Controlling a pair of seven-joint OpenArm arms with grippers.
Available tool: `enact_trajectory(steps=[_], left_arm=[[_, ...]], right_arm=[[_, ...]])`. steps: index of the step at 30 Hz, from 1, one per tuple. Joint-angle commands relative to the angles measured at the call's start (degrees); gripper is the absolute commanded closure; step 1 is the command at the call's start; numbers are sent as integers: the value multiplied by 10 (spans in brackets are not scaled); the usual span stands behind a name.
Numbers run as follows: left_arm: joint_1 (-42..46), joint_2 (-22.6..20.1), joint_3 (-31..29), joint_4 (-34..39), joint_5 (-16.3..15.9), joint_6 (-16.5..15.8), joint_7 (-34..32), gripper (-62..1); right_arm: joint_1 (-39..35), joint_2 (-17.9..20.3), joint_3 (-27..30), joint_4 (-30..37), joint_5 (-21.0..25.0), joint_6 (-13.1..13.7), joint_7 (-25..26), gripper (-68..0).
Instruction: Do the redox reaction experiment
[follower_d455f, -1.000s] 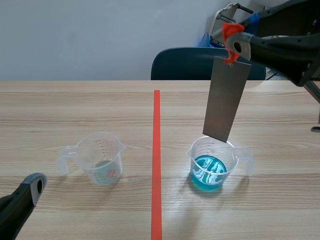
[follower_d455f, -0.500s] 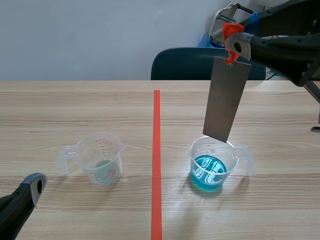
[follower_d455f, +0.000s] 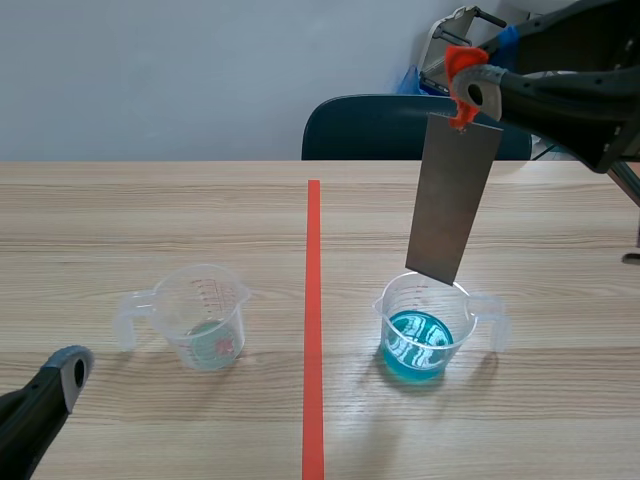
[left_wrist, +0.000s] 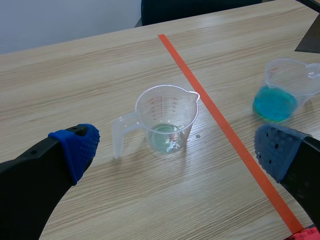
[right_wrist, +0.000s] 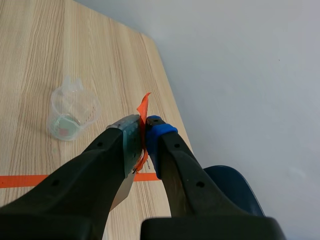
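Observation:
A grey metal plate (follower_d455f: 452, 197) hangs from an orange loop (follower_d455f: 458, 68) that my right gripper (follower_d455f: 470, 90) is shut on, high over the right side of the table. Its lower edge hovers just above the rim of a clear beaker with blue liquid (follower_d455f: 421, 328). In the right wrist view the orange loop (right_wrist: 144, 111) sits pinched between the fingers. A second clear beaker (follower_d455f: 205, 317) with a little pale liquid stands left of the tape line. My left gripper (left_wrist: 175, 145) is open, low at the near left, with that beaker (left_wrist: 166, 119) ahead of it.
An orange tape line (follower_d455f: 313, 320) runs down the middle of the wooden table. A dark blue chair (follower_d455f: 380, 128) stands behind the far edge. The blue-liquid beaker (left_wrist: 281, 89) appears ahead and right of the left gripper.

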Motion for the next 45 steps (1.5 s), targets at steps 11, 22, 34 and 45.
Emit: enact_trajectory(steps=[11,22,34,45], left_arm=[[0,3,4,10,0,1,-9,-623],[0,3,4,10,0,1,-9,-623],[0,3,4,10,0,1,-9,-623],[0,3,4,10,0,1,2,-623]], right_arm=[[5,7,14,6,10,4,6,-8],[5,7,14,6,10,4,6,-8],[5,7,14,6,10,4,6,-8],[5,8,14,6,10,4,4,-8]])
